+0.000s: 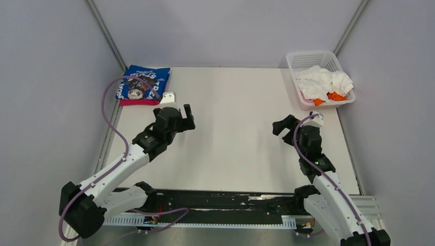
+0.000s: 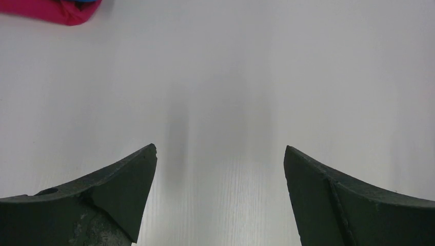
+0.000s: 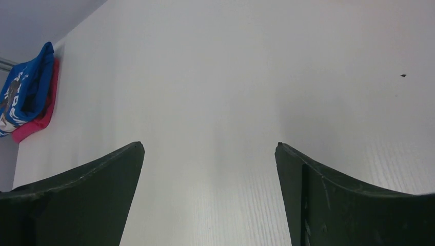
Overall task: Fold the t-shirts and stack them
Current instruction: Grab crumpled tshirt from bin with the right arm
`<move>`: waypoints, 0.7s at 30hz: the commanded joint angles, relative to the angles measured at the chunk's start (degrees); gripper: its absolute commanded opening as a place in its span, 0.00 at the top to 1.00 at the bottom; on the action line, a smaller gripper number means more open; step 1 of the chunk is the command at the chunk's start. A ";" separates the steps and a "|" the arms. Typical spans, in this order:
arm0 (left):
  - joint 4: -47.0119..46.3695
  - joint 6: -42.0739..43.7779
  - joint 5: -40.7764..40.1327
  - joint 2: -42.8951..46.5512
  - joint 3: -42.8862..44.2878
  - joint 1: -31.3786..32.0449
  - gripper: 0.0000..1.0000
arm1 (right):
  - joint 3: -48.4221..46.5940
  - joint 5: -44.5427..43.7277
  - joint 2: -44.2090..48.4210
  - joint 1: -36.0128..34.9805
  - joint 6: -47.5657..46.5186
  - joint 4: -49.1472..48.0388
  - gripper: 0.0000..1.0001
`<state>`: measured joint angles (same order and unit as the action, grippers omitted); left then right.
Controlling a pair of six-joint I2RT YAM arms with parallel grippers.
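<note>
A folded blue t-shirt with white lettering (image 1: 142, 83) lies on a folded magenta t-shirt (image 1: 138, 102) at the table's back left corner; both also show in the right wrist view (image 3: 23, 92), and the magenta one shows in the left wrist view (image 2: 61, 9). A crumpled white t-shirt (image 1: 323, 82) with an orange one (image 1: 334, 96) under it fills the white lattice basket (image 1: 308, 57). My left gripper (image 1: 187, 120) is open and empty over the bare table, just right of the stack. My right gripper (image 1: 283, 124) is open and empty, in front of the basket.
The white table (image 1: 231, 133) is walled in by grey panels on the left, back and right. A small white part of my left gripper shows beside the stack. A purple cable loops above the left arm.
</note>
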<state>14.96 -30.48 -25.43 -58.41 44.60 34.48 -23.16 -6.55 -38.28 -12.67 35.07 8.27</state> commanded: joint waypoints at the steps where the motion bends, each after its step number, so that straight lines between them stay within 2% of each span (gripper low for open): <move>1: -1.12 -0.03 -1.23 -0.16 -0.12 0.11 0.00 | -6.00 -6.22 -3.25 0.18 -1.12 -2.51 0.00; 4: -1.22 -0.36 -1.14 -0.41 -0.06 0.08 0.00 | -11.12 -11.26 -7.73 0.16 -3.71 -4.46 0.00; 7: -1.48 -0.66 -0.90 -0.74 0.00 0.11 0.00 | -21.17 -16.25 -15.82 1.57 -6.30 -0.94 0.00; 12: -1.57 -1.19 -0.11 -2.33 0.42 0.10 0.00 | -39.62 -11.06 -31.75 11.78 -7.37 8.76 0.00; 16: -1.37 -1.25 -0.71 -3.64 0.89 0.07 0.00 | -53.16 -8.38 -44.95 22.75 -8.20 12.12 0.00; 21: -1.41 -1.22 -2.14 -6.14 2.16 0.11 0.00 | -68.26 -6.05 -62.63 29.40 -9.49 13.92 0.00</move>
<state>14.81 -30.76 -25.65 -63.11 44.60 34.48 -82.17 -14.74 -90.87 13.23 27.99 17.39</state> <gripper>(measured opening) 0.998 0.998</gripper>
